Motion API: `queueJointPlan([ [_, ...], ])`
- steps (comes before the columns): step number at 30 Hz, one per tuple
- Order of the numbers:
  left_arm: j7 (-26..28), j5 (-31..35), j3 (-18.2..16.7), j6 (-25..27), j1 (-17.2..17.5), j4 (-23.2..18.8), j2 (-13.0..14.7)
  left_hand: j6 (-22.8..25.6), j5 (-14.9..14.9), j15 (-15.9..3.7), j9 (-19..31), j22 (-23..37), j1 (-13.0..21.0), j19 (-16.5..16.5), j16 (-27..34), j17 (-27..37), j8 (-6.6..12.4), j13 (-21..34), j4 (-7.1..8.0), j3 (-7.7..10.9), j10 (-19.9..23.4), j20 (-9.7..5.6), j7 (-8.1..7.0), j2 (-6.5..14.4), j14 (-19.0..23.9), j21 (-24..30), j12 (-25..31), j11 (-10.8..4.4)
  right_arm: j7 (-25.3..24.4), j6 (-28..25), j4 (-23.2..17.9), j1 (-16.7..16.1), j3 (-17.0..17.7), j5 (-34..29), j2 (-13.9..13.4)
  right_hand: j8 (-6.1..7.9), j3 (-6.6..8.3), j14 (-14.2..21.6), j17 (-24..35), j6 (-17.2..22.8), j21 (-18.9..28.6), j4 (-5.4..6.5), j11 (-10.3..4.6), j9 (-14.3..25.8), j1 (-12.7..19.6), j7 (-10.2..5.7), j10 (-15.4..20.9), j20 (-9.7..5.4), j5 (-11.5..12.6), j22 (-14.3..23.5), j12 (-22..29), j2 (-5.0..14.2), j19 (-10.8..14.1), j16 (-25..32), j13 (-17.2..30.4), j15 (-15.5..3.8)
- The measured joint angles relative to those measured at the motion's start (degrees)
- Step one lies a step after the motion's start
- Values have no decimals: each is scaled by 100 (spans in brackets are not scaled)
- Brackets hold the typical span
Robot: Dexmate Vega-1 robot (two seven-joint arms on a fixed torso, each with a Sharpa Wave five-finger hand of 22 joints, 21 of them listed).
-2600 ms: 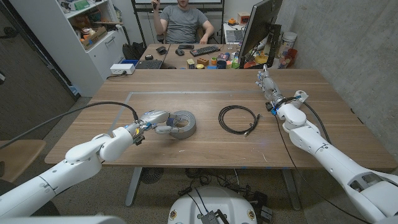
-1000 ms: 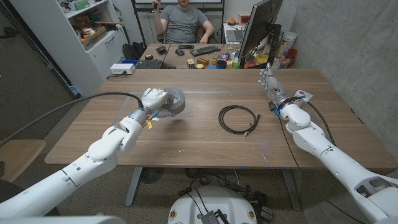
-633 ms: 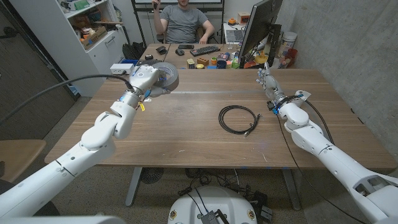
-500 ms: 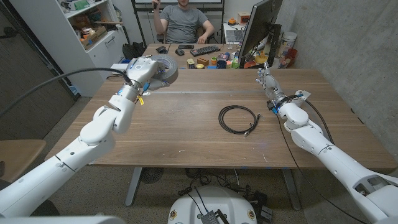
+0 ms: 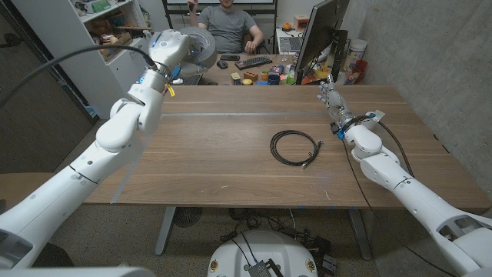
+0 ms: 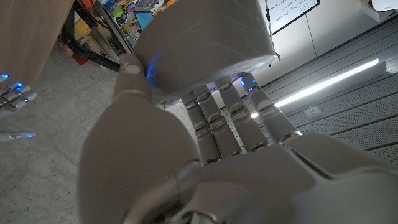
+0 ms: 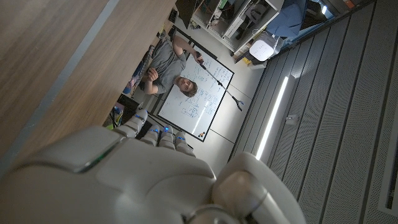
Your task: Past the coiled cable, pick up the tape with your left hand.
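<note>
The tabletop [image 5: 231, 154] is carrying little: its wide wooden middle is lying open, with the far edge at twelve o'clock backing onto a second desk where a person [image 5: 228, 27] is sitting. Judging from that, there is free room for an arm across most of the surface, but little spare room beyond the far edge, so the raised left arm is working close to clutter and to the person.

The left hand [image 5: 171, 48] is gripping the tape [image 5: 197, 42], holding it high off the surface at about eleven o'clock, over the far left corner. In the left wrist view the fingers [image 6: 233, 121] are curling around the grey roll [image 6: 205, 43], which is sitting clear of the palm; the pick-up appears done, the lift probably serving to clear the wood.

The right hand [image 5: 330, 98] is waiting near the far right edge at about two o'clock, apparently kept out of the way; it is open.

The coiled cable [image 5: 294, 147] is lying flat at about three o'clock from centre, well apart from both hands and untouched.
</note>
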Motion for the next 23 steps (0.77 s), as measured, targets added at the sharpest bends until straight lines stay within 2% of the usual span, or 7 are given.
queueJointPlan([
  [3, -36, 22, 0, 5, 0, 0, 0, 0, 0, -7, -21, -17, 0, 0, -45, 39, 1, 1, 0, 0, 0, 0, 0, 0, 9, 0, 10, 0, 0, 0, -1, 4, 9, 0, -8, 0, 0, 0, 0, 0, 0, 0, 0, 0, 0, 0, 0, 0, 0, 0, 0, 0, 0, 0, 0, 0],
  [4, -46, 30, 0, 7, -134, -18, -58, 0, 0, -7, -33, -21, 0, 0, -48, 44, 2, 1, 0, 0, 1, 0, 0, 0, 9, 0, 10, 0, -7, 0, -2, 5, 12, 0, -11, 0, 0, 0, 0, 0, 0, 0, 0, 0, 0, 0, 0, 0, 0, 0, 0, 0, 0, 0, 0, 0],
  [10, -79, 81, -1, 21, -255, -26, -112, 0, -3, -19, -49, -28, 0, -21, -142, 55, 56, 4, 6, -8, 9, -22, 0, -1, 58, -40, 10, -9, -12, 0, -8, 18, 25, 0, -22, 0, 0, 0, 0, 0, -22, 0, 0, 0, 0, 0, 0, 0, 0, 30, 0, 0, 0, 0, 0, 0],
  [23, -135, 181, 62, 29, -399, 5, -154, 0, 34, -32, -114, -50, 8, -39, -232, 100, 68, 93, 15, -46, 21, -21, 0, -8, 108, -62, 9, -20, -14, -7, -12, 51, 29, -1, -27, 0, 1, 0, 0, 0, -24, 0, 0, 0, 0, 0, 0, 0, 0, 30, 0, 0, 0, 0, 0, 0],
])
